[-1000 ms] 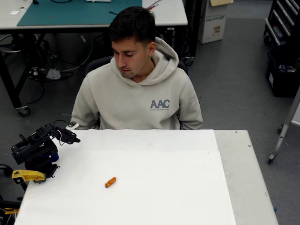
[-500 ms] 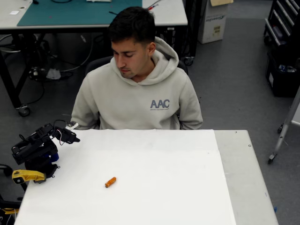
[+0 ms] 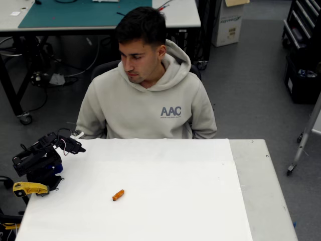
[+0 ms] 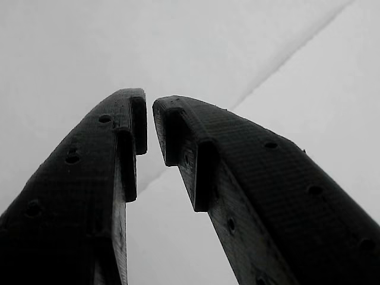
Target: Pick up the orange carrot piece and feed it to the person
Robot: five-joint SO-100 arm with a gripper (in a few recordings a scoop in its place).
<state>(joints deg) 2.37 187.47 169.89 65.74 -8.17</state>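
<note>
White table (image 3: 200,211), workshop floor and benches behind. The orange carrot piece (image 3: 118,195) lies loose near the table's front-left in the overhead view, untouched. Gripper (image 4: 149,127) parked folded at the left edge, well apart from it, jaws nearly closed, nothing between them. The person (image 3: 148,90) sits at the far edge. Reach, pickup and feeding all left.
</note>
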